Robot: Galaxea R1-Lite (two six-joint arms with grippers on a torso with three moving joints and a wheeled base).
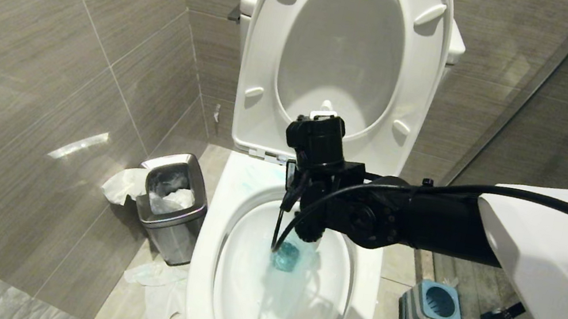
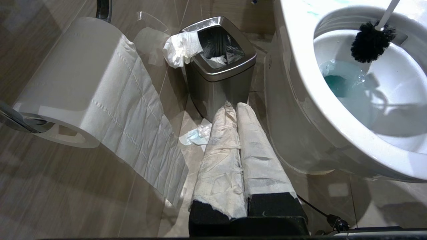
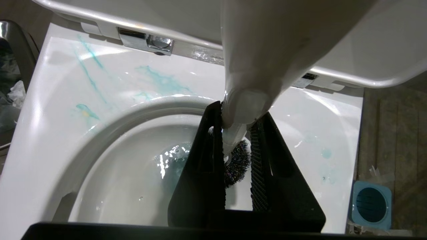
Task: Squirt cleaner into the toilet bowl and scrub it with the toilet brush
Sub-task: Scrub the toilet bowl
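The white toilet bowl [image 1: 208, 240] stands with its seat and lid raised and blue-green water [image 1: 285, 256] in the bottom. My right arm [image 1: 414, 217] reaches in from the right over the bowl. In the right wrist view my right gripper [image 3: 237, 116] is shut on the white handle [image 3: 253, 60] of the toilet brush. Its black bristle head [image 3: 237, 163] hangs inside the bowl just above the water, also seen as the brush head [image 2: 371, 42] in the left wrist view. Blue-green cleaner streaks [image 3: 160, 80] mark the rim. The cleaner bottle is out of view. My left gripper [image 2: 235, 106], paper-wrapped, is shut and parked low beside the bowl.
A small steel bin [image 1: 172, 204] with tissue stands left of the toilet, crumpled paper [image 1: 158, 277] on the floor by it. The brush's blue holder [image 1: 437, 303] sits on the floor at the right, near a glass panel. A paper roll [image 2: 66, 83] hangs on the left wall.
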